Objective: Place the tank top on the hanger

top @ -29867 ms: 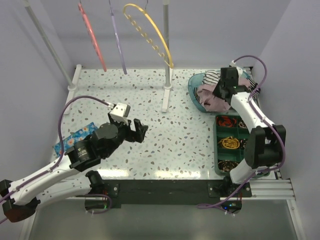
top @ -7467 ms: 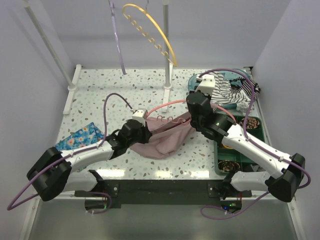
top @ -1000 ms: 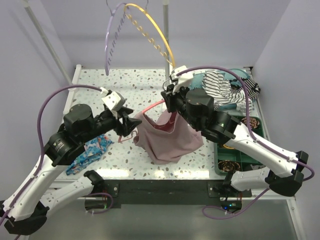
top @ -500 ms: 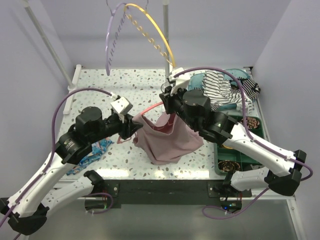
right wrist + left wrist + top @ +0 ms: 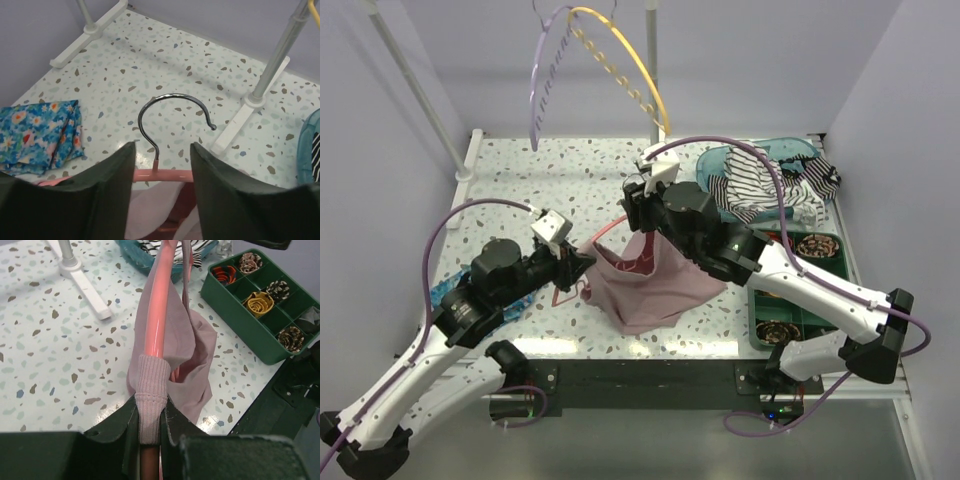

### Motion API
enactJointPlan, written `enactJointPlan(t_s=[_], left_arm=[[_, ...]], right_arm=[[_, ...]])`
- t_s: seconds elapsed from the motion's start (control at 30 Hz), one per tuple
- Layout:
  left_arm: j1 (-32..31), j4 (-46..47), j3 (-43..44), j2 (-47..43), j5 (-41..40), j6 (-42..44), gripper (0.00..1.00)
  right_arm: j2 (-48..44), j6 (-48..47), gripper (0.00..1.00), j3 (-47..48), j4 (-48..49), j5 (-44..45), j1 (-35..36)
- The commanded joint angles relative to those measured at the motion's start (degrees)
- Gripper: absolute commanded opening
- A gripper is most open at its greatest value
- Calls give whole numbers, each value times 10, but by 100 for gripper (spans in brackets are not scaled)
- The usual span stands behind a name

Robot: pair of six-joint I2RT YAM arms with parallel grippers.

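The dusty-pink tank top [image 5: 650, 285] hangs bunched on the coral hanger [image 5: 605, 228] over the table's middle. My left gripper [image 5: 578, 262] grips its left end. In the left wrist view this gripper [image 5: 151, 407] is shut on a ribbed edge of the tank top [image 5: 195, 350], wrapped round the hanger's bar [image 5: 157, 310]. My right gripper [image 5: 638, 205] stands at the hanger's top. In the right wrist view it [image 5: 162, 150] is open, its fingers either side of the coral bar [image 5: 160, 175] and apart from the metal hook [image 5: 165, 107].
A lilac hanger [image 5: 542, 80] and a yellow hanger [image 5: 625, 65] hang on the rack behind. A white rack post [image 5: 653, 170] stands mid-table. The striped garment [image 5: 760, 185] lies in a teal basket at the back right. A green compartment tray [image 5: 800, 290] is at right, blue floral cloth [image 5: 37, 135] at left.
My right gripper has opened and let go of the hanger's top. My left gripper has closed on the tank top's edge and the bar. Hanger and top have sunk slightly.
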Motion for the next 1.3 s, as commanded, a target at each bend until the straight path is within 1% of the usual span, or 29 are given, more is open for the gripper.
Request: enactJointPlan(t_s=[0.0,0.07,0.1,0.13,0.17,0.2,0.27,0.3,0.47,0.5,0.6,0.63,0.7,0.73,0.77,0.83,0.87,0.93,0.97,1.0,1.07,1.13,1.23,1.27], left_arm=[[2,60,-21,-31,-57,-43,0],[1,40,-25,-36,-78,-52,0],[2,36,-32,-39,-106,-62,0],[2,32,-36,-46,-120,-68,0],[1,32,-42,-52,-132,-75,0],[1,32,-53,-55,-160,-91,0],[2,23,-62,-67,-197,-111,0],[2,17,-68,-69,-231,-127,0],[2,-3,-81,-66,-318,-162,0],[1,-8,-79,-60,-358,-175,0],[2,-35,-73,-17,-428,-201,0],[3,-40,-72,8,-437,-205,0],[11,-39,-67,29,-457,-204,0],[15,-25,-64,47,-459,-199,0],[35,-15,-62,56,-457,-191,0],[72,20,-56,83,-424,-165,0],[126,34,-52,93,-375,-151,0],[186,70,-48,116,-315,-141,0],[234,84,-47,121,-268,-138,0],[254,105,-43,133,-251,-136,0],[298,112,-17,148,-221,-130,0],[326,114,5,169,-206,-123,0],[385,112,48,180,-201,-98,0],[390,109,71,182,-199,-81,0]], right_arm=[[5,3,66,9,31,-1,1],[5,4,74,11,29,-4,1],[2,7,81,10,29,-1,1],[0,9,83,8,29,0,1],[0,12,87,7,29,1,1],[-5,19,88,5,29,2,1],[-9,24,89,3,24,3,1],[-13,31,89,1,22,6,1],[-60,43,90,-25,20,14,1],[-70,48,90,-37,21,15,1],[-101,54,91,-59,19,20,1],[-108,55,91,-63,15,22,2],[-123,56,91,-69,8,30,1],[-130,56,91,-71,-2,32,1],[-137,56,91,-73,-5,34,1],[-145,57,91,-78,-14,35,2],[-149,58,91,-79,-18,35,1],[-156,57,91,-82,-27,37,1],[-159,58,91,-82,-31,38,0],[-162,59,91,-82,-35,38,1],[-165,58,91,-83,-43,38,1],[-168,58,91,-83,-50,38,1],[-170,58,91,-78,-57,38,1],[-172,58,91,-76,-58,38,1]])
